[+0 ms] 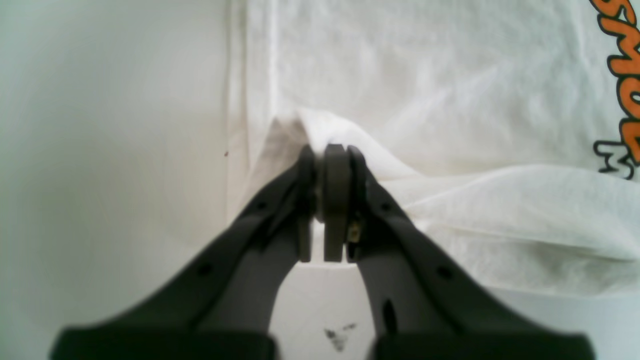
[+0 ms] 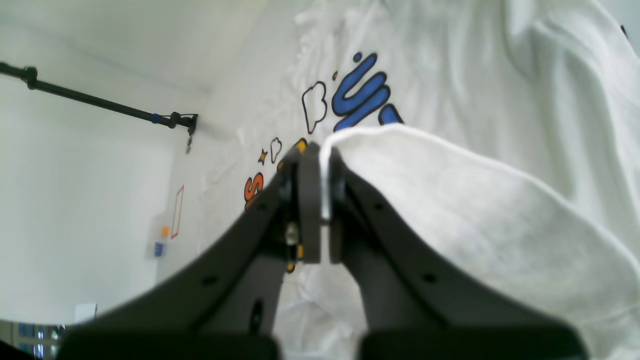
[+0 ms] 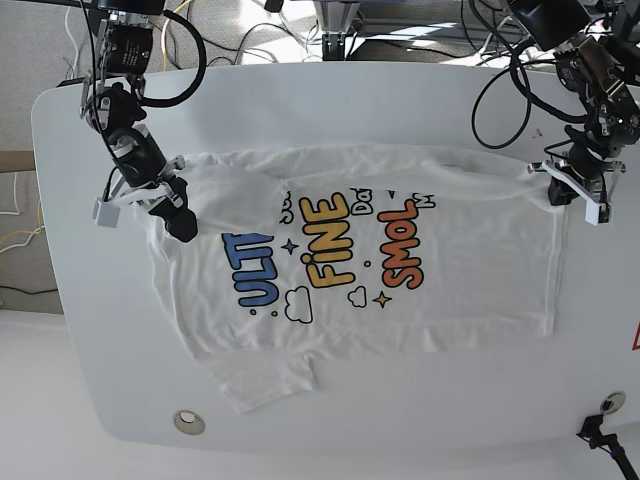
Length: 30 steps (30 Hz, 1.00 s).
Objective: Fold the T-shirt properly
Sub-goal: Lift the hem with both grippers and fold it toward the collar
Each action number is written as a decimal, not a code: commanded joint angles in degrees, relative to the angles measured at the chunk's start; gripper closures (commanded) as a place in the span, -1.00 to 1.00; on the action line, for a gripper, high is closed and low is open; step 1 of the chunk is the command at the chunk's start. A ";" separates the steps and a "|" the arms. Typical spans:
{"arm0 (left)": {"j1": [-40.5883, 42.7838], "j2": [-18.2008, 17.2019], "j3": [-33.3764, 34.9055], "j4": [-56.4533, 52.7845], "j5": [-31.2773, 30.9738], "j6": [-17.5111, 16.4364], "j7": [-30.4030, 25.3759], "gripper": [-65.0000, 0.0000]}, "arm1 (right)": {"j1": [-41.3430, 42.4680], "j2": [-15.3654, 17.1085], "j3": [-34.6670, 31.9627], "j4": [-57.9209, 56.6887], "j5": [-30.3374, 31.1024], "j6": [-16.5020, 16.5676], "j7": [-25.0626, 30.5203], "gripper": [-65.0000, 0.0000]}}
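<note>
Overhead base view; wrist cameras close behind pincers.

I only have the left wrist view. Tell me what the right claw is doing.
Observer: The right claw is shut on a white edge of the T-shirt, which is lifted over the blue print.
Operator: Give me the whole layout.
Observer: In the base view the shirt lies print-up across the table, with the far edge folded over so the top of the lettering is covered.
Operator: Say where my left claw sits on it.
Observer: The left claw is at the shirt's far corner on that view's right, and the right claw holds the opposite end.
Operator: Report the near sleeve.
Observer: It lies flat, pointing toward the near table edge.
</note>
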 commanded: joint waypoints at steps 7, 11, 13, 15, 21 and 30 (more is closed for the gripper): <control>-6.94 -1.11 -0.40 -3.56 2.82 -0.01 -1.15 1.00 | 8.04 1.33 -1.82 -9.43 0.57 0.57 0.85 1.00; -9.57 -1.55 -0.49 -6.20 5.10 -0.01 -1.23 1.00 | 11.65 2.47 -4.11 -12.24 0.57 0.57 0.85 1.00; -10.63 -1.81 -0.49 -7.78 5.19 -0.01 -1.23 1.00 | 13.14 2.39 -4.19 -14.17 0.57 0.57 0.85 1.00; -11.42 -1.90 -0.49 -8.48 5.28 -0.01 -1.32 1.00 | 14.19 2.47 -4.19 -15.84 0.57 0.57 0.85 1.00; -12.04 -1.90 -0.23 -8.57 5.37 -0.01 -1.41 1.00 | 15.69 2.56 -4.19 -18.13 0.49 0.57 0.85 1.00; -12.30 -1.90 -0.05 -8.57 5.37 0.08 -1.41 1.00 | 16.92 2.65 -4.28 -18.13 0.40 0.57 0.85 1.00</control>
